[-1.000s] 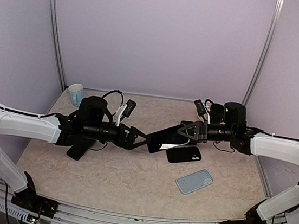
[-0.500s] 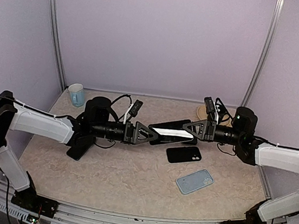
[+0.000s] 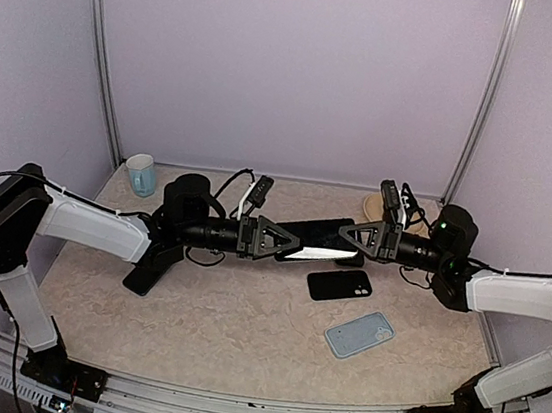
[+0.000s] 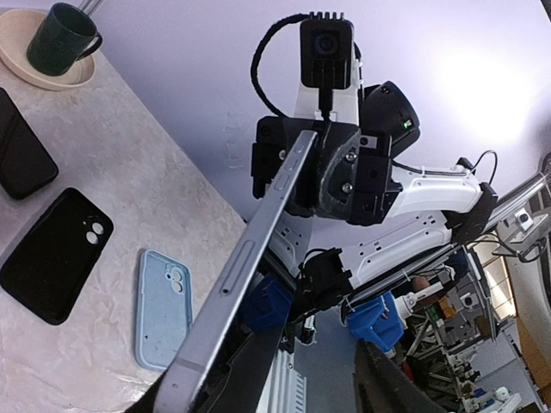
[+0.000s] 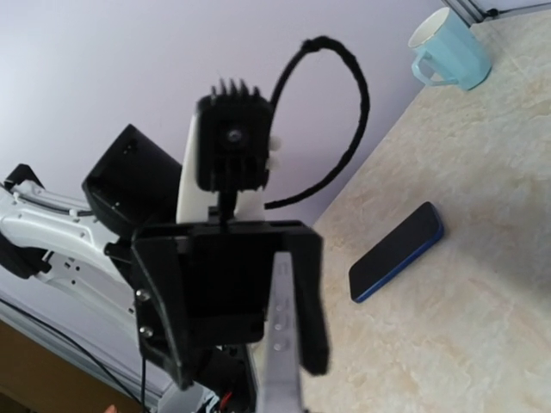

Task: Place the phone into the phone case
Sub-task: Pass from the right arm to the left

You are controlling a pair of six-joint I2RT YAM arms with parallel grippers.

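Here, from above, we see the phone (image 3: 319, 246) bridging both arms above the counter (image 3: 242, 318), with the black case (image 3: 339, 285) and blue case (image 3: 359, 335) lying apart below it. We judge this a handover, made to regrip the phone for insertion. Left wrist: the right hand (image 3: 345, 242) pinches the phone's far end edgewise. Right wrist: the left hand (image 3: 292, 242) straddles the opposite end; whether it grips we cannot tell, the view being crowded.

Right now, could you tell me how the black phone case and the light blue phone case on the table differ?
The black phone case is dark, the light blue phone case pale. The black phone case lies farther back; the light blue phone case lies nearer the arms' bases and slightly further right. Both lie flat on the table, empty, camera cut-outs showing.
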